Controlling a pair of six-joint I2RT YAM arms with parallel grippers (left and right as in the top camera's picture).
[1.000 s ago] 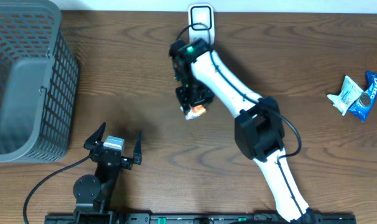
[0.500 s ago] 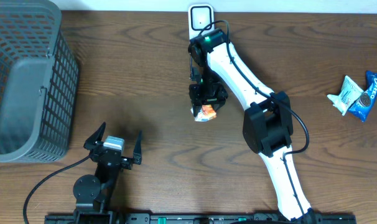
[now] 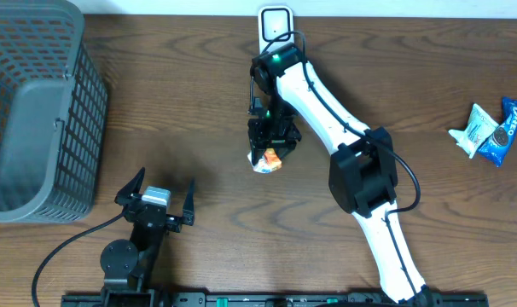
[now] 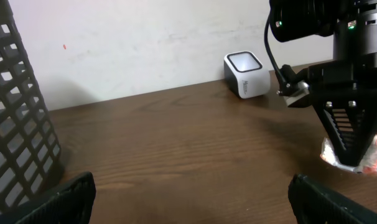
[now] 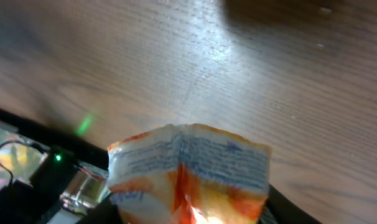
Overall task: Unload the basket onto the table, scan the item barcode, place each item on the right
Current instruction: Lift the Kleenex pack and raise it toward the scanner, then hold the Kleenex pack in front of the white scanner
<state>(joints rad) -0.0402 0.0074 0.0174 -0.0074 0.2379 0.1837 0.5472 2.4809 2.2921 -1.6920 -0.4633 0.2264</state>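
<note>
Nearest the base, the left gripper [image 3: 160, 186] hovers well above the table with its fingers spread wide and holds nothing; I judge it is keeping out of the way. Further out, the right gripper [image 3: 270, 145] points downward, its fingers closed on the snack packet [image 3: 265, 161] low over the table. The arm reaches out alongside the scanner [image 3: 275, 24] at the far edge.

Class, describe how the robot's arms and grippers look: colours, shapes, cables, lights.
The right arm has white links, boxy black joint housings, a black cable along it and a green light near the wrist. The right gripper is black with tapered, slotted fingers. The left gripper is black with pointed fingers around a silver block; a black lead loops from its base.
</note>
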